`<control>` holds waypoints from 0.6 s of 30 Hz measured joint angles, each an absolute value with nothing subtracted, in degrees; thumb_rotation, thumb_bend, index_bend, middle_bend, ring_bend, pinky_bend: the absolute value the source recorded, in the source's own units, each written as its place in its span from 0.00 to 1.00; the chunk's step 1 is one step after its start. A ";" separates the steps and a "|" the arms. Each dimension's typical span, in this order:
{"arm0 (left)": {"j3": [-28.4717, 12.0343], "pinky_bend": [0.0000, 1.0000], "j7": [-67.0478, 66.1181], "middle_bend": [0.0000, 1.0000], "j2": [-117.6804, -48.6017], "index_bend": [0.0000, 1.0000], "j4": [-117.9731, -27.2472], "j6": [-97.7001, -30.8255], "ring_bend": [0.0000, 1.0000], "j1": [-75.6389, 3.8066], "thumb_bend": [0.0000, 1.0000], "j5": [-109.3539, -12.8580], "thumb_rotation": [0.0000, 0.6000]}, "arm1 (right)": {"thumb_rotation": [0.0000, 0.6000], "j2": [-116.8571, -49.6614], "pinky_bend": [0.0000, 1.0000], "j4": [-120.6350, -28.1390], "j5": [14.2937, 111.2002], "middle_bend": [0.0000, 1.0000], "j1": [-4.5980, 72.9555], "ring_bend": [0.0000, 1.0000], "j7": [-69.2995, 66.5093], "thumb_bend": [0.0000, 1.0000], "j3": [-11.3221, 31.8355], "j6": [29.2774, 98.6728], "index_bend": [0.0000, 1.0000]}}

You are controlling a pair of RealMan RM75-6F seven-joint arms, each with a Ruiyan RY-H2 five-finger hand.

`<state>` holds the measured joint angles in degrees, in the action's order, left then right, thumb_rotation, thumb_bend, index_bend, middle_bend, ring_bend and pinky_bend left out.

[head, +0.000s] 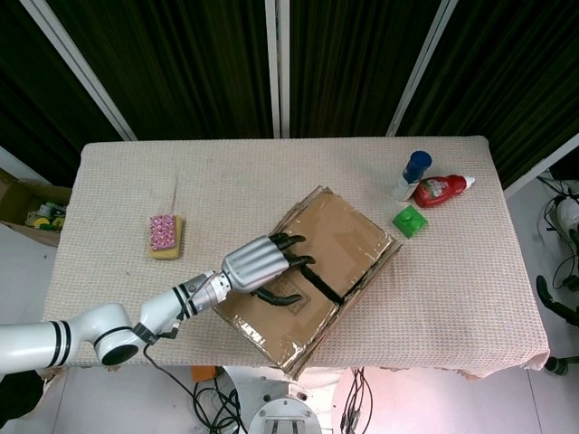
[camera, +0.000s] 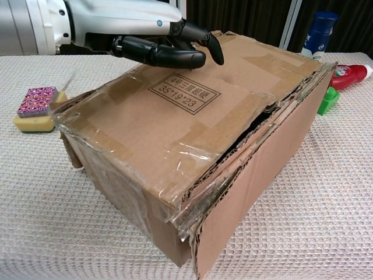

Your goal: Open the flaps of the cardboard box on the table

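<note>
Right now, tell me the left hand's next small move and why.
Probably curl the left hand down so its fingers hook into the dark seam between the cardboard box's flaps; the hand is already touching the still-closed top.

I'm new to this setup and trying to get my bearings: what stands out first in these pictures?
The big, worn cardboard box near the table's front edge dominates, its taped flaps not yet opened, with a dark gap along the seam. The robot's left hand is touching the box top, fingers spread. Smaller things sit aside: a pink-topped sponge to the left, and a blue bottle, red bottle and green block at the far right.
</note>
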<state>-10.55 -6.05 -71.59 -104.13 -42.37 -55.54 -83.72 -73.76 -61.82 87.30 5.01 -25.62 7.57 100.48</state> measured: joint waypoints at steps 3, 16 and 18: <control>-11.10 0.20 -6.21 0.53 -70.51 0.18 -105.86 -42.20 0.09 -55.88 0.27 -82.38 0.00 | 1.00 -73.80 0.00 -61.71 87.33 0.00 4.98 0.00 -25.92 0.35 7.83 100.47 0.00; -14.36 0.20 -5.01 0.63 -60.84 0.12 -116.61 -41.27 0.10 -56.64 0.27 -74.07 0.00 | 1.00 -74.24 0.00 -61.47 88.21 0.00 5.16 0.00 -25.86 0.35 8.74 101.42 0.00; -14.63 0.20 -3.98 0.64 -58.32 0.10 -118.69 -40.29 0.10 -56.65 0.26 -72.72 0.00 | 1.00 -74.22 0.00 -61.53 88.28 0.00 5.09 0.00 -25.84 0.35 8.85 101.60 0.00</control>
